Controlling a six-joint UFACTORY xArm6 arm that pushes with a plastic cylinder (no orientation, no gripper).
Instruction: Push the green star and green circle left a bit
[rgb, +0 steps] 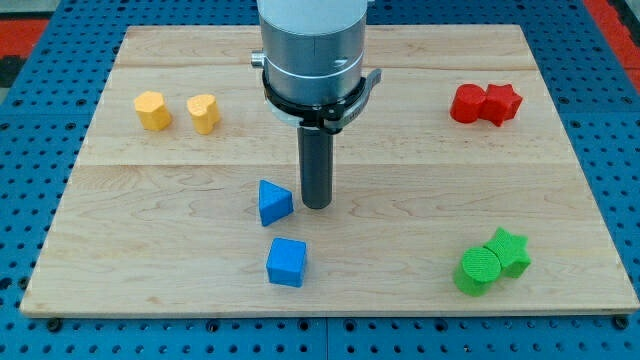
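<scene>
The green star (510, 249) and the green circle (477, 270) sit touching each other near the board's lower right corner, the circle to the lower left of the star. My tip (316, 205) rests on the board near the centre, far to the left of both green blocks. It stands just right of a blue triangle (273, 202).
A blue cube (287, 262) lies below the triangle. A yellow hexagon (153, 110) and a yellow heart (203, 113) sit at the upper left. A red circle (466, 103) and a red star (501, 102) touch at the upper right. The wooden board (150, 200) lies on a blue pegboard.
</scene>
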